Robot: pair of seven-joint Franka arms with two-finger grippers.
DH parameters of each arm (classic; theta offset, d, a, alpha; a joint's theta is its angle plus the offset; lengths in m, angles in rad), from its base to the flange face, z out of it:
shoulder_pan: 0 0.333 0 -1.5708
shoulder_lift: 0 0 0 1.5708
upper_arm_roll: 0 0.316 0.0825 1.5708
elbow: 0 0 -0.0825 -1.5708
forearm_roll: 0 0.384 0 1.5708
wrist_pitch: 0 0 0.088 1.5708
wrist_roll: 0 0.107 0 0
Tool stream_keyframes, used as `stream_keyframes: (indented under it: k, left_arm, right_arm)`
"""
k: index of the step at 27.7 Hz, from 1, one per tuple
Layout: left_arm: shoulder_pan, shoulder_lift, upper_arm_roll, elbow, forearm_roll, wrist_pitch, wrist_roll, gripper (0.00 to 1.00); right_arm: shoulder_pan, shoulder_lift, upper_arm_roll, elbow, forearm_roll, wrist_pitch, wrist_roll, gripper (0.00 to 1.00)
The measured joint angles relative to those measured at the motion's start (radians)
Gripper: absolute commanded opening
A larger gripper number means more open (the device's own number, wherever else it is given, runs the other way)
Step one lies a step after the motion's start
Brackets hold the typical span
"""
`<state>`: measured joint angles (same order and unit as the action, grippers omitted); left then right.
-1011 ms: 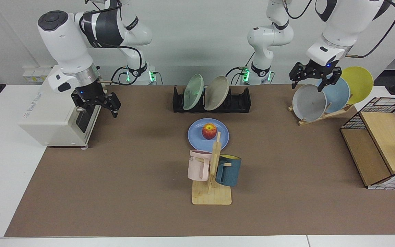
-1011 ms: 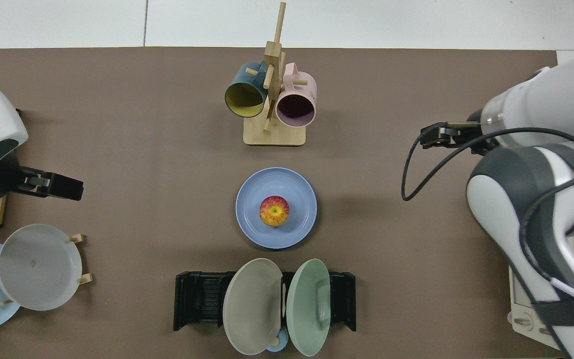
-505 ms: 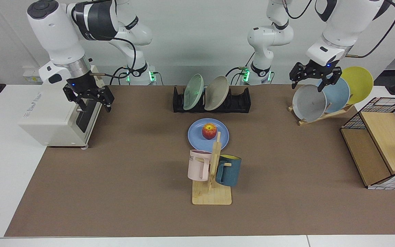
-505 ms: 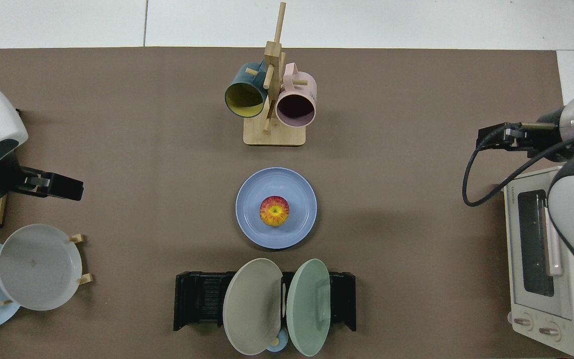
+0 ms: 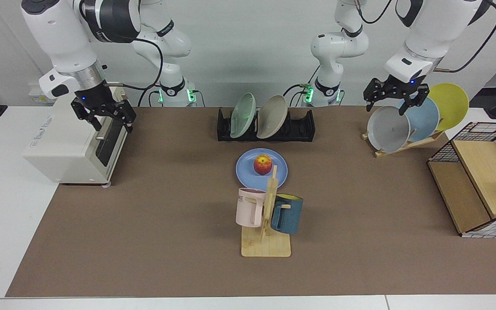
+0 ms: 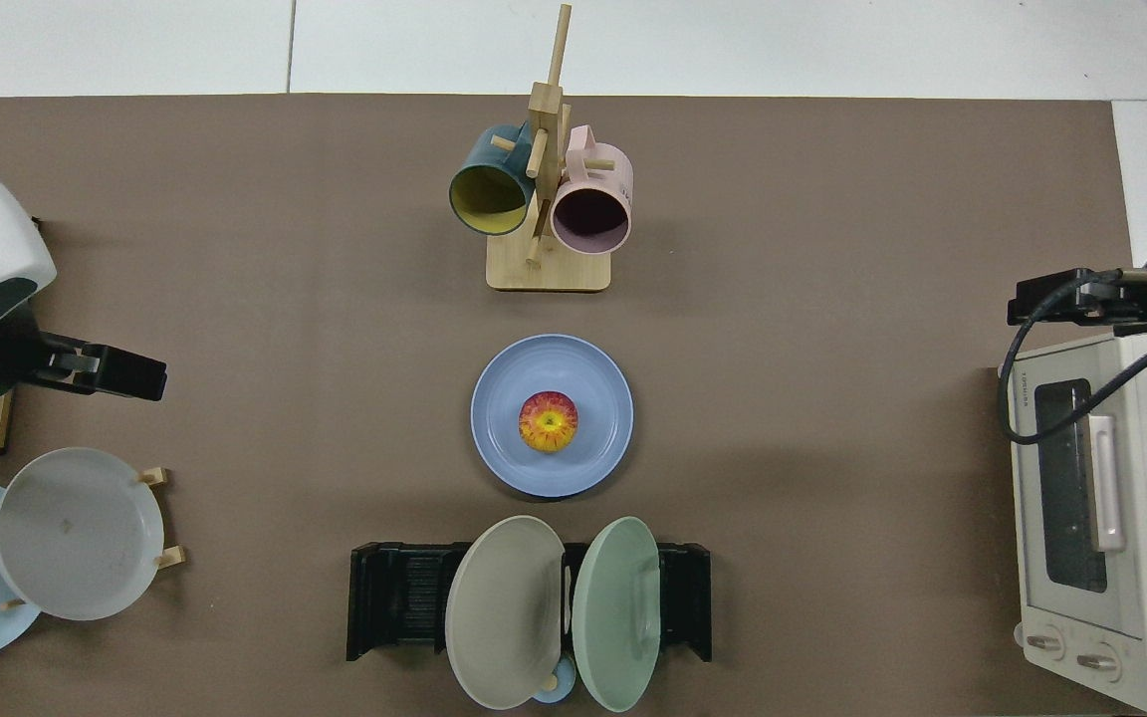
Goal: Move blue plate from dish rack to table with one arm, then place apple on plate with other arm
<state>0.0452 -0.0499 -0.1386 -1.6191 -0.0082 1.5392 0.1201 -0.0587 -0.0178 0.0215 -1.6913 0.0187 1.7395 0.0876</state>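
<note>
So the apple [image 5: 263, 165] sits near the middle of the blue plate [image 5: 248, 172], and the plate lies flat on the bench [image 5: 144, 224], just in front of the dish rack [image 5: 304, 129]. Judging by that, both halves of the job look done and what's left is parking the arms.

The right claw [image 5: 103, 117] hangs above the toaster oven [image 5: 67, 146] at the bench's edge, fingers spread, holding nothing. The left claw [image 5: 396, 100] hovers high in front of the grey plate [image 5: 388, 129] in the wooden plate rack [image 5: 403, 144], also spread and empty; that arm just waits.

If I were steering: take the right arm up and away from the oven rather than sideways, since its door handle sits behind the fingers. Same for the left: lift before swinging, because the grey, pale blue and yellow plates lean just behind it, lower down, and a nudge could tip them.

Room-wise, the mat is wide open on both sides of the blue plate. The tight spots are the mug stand [image 5: 266, 224] just in front of the plate and the rack with its two leaning plates just behind. No reason to go back into that gap.
</note>
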Motion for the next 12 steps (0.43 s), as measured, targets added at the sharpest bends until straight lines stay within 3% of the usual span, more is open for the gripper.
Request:
stream_keyframes:
  k: [12]
  left_arm:
    - [0.000,0.000,0.000,0.000,0.000,0.000,0.000,1.00]
  right_arm:
    - [0.015,0.036,-0.030,0.039,0.000,-0.006,-0.002,1.00]
